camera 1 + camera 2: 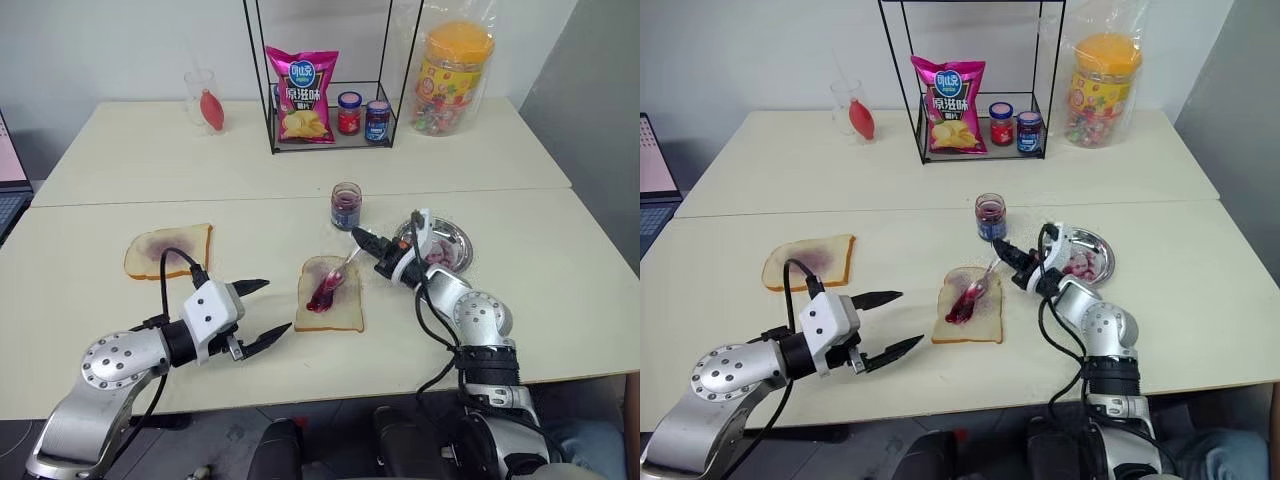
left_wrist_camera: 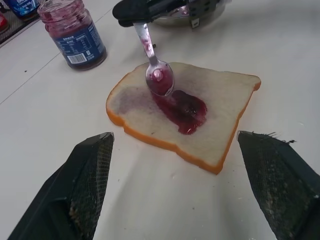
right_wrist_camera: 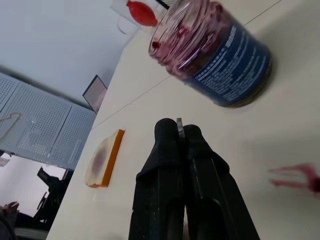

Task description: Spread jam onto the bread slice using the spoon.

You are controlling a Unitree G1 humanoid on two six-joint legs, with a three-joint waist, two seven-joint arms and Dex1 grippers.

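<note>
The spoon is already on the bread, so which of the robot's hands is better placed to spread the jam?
The right hand: it grips the spoon, whose bowl rests on the jam on the bread slice. The left hand hangs open beside the slice.

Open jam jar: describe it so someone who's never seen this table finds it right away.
Start at the black wire rack at the back of the table; come toward the robot past the seam between the two tabletops. The open jam jar stands there alone, between the rack and the bread slice. Unlike the two blue-lidded jars in the rack, it has no lid and shows dark purple jam.
</note>
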